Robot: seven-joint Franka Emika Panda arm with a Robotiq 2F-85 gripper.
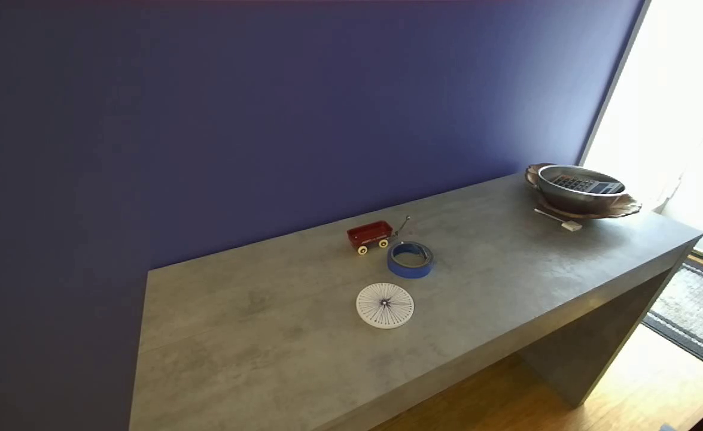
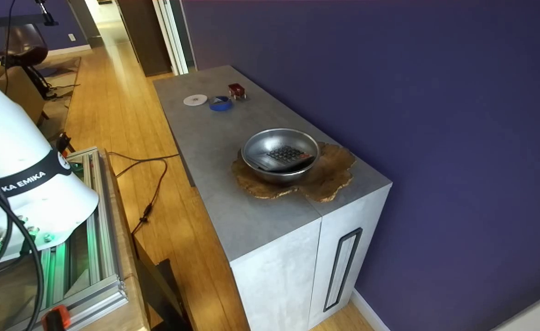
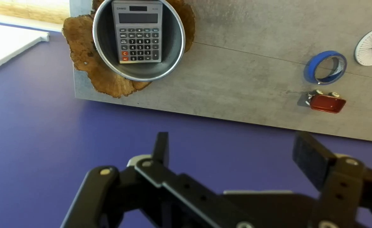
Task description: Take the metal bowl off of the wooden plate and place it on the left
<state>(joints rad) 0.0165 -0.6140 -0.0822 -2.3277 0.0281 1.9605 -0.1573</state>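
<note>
Against the purple wall (image 1: 327,120), a long grey table (image 1: 255,317), and near an end of it a wavy-edged wooden plate (image 2: 332,168) — liable, presumably, to drag along or twist under too low a sideways pull. Off-centre on that wood, the metal bowl (image 3: 173,44), not yet taken off; likely to tip or slip in a one-sided pinch at the rim, through lopsided weight beneath the grip. Faces mouth-up; round, so with no long axis and no sideways heading; slight tilt hard to tell. Against the wall in the wrist view, the end effector (image 3: 233,148): spread wide, holding nothing, well apart from the bowl there. Lying inside the bowl, a calculator (image 3: 138,41), apparently loose — could slide during a tilted lift, shift the balance, or block a descent inside the rim.
</note>
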